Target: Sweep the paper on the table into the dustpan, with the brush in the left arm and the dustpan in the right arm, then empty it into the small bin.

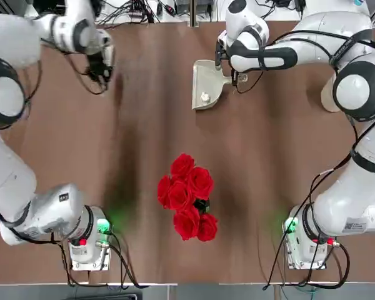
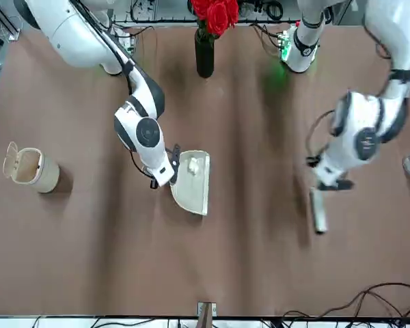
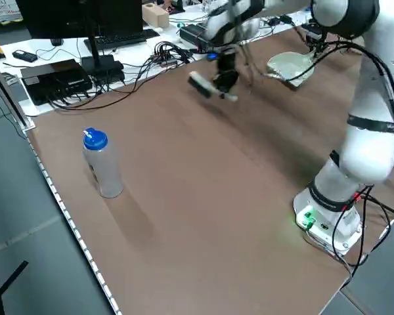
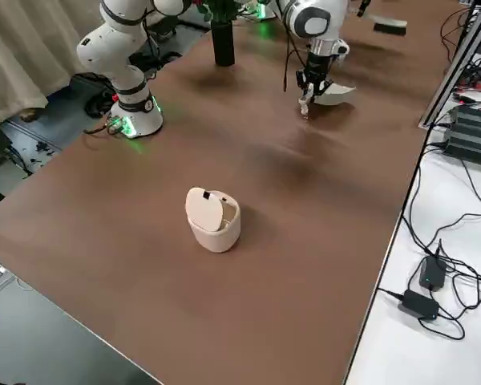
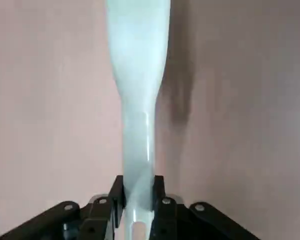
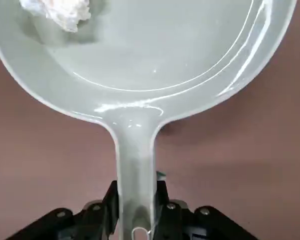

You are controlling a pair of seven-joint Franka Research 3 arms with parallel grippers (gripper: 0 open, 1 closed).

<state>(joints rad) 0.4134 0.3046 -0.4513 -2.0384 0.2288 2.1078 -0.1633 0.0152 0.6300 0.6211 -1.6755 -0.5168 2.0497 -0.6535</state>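
Note:
On the brown table [image 1: 269,162], my right gripper [image 1: 229,76] is shut on the short handle of the pale dustpan [image 1: 206,84], at the far middle. The small white paper [image 1: 205,97] lies inside the pan, also seen as paper [image 6: 57,10] in the dustpan [image 6: 150,50] in the right wrist view. My left gripper [image 1: 100,67] at the far left is shut on the white handle of the brush [image 2: 318,212], which hangs just over the table. The brush [image 5: 137,100] runs straight out from between the fingers. The small bin [image 2: 31,169] stands with its flap lid up, out past the right arm's side.
A dark vase of red roses [image 1: 187,197] stands mid-table near the arm bases. A clear bottle with a blue cap [image 3: 102,164] stands by the left table edge. Cables, a keyboard and boxes lie beyond the far edge. Bare brown surface separates dustpan and bin [image 4: 214,218].

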